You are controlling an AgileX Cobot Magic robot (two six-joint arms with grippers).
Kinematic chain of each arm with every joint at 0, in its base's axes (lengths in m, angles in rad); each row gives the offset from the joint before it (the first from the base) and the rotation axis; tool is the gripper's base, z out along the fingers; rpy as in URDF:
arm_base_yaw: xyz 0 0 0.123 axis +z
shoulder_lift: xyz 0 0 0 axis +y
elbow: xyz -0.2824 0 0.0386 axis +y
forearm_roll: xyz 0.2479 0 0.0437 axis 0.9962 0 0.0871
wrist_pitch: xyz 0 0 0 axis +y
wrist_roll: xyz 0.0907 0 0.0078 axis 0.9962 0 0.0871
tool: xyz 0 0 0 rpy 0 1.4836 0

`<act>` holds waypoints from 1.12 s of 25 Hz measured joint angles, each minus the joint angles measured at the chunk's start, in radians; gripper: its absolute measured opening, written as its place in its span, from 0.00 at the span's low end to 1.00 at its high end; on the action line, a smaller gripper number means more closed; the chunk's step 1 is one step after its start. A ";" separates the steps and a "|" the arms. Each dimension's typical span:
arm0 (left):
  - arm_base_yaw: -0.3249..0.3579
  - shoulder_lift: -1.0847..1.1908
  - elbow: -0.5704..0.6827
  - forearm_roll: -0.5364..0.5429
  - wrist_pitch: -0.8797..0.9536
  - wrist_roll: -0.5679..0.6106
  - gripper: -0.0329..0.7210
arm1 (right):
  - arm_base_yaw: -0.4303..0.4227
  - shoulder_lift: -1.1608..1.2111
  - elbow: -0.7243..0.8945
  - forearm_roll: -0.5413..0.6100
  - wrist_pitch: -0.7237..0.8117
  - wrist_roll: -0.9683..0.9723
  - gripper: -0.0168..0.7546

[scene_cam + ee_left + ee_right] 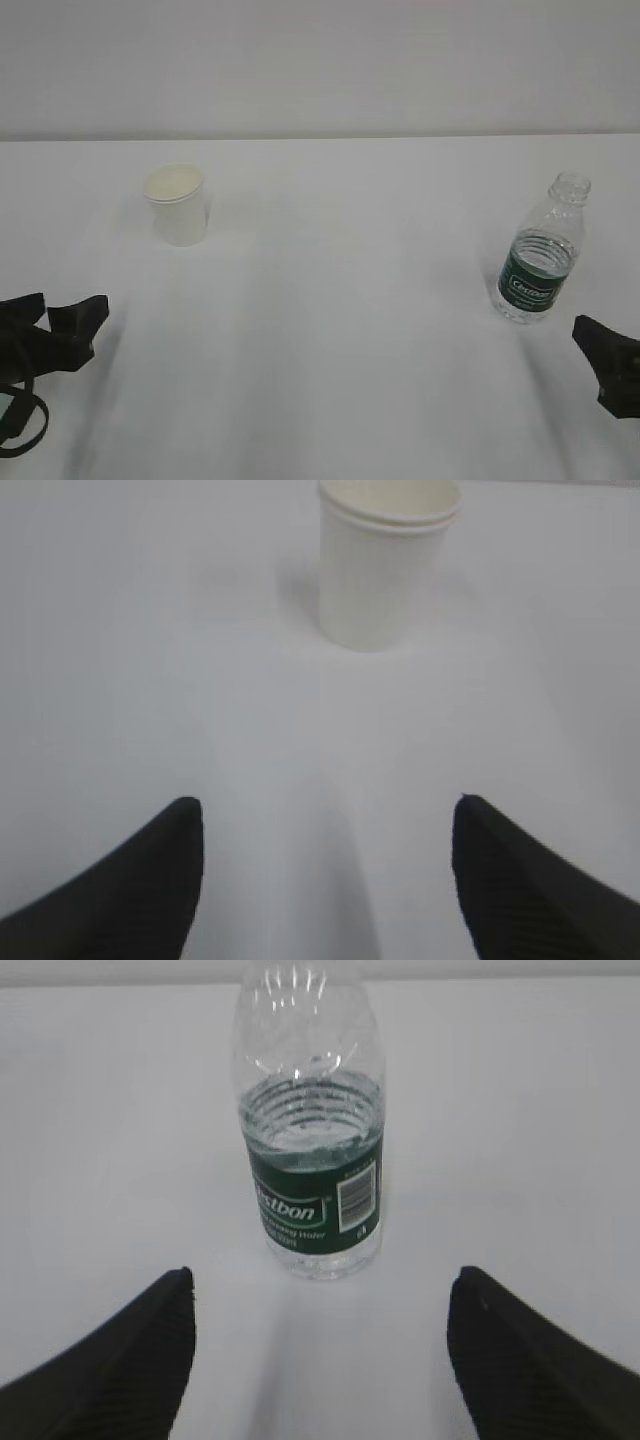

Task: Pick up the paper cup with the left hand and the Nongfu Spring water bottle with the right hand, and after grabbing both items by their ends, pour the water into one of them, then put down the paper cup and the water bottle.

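Observation:
The white paper cup [177,205] stands upright at the back left of the table, and the left wrist view shows it straight ahead [385,565]. My left gripper [325,815] is open and empty, well short of the cup, low at the left edge [70,310]. The clear C'estbon water bottle [540,255] stands upright and uncapped on the right, with its green label [315,1200] facing me. Water [325,1258] fills it up to about the label's top. My right gripper [320,1285] is open just in front of the bottle's base and holds nothing.
The white table [350,330] runs back to a pale wall [320,60]. Black cables [20,415] loop beside the left arm at the lower left corner. Only one finger [603,355] of the right gripper shows in the exterior view, at the right edge.

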 joint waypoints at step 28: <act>0.000 0.026 -0.020 0.000 0.000 0.000 0.82 | 0.000 0.157 -0.098 -0.018 -0.002 -0.021 0.82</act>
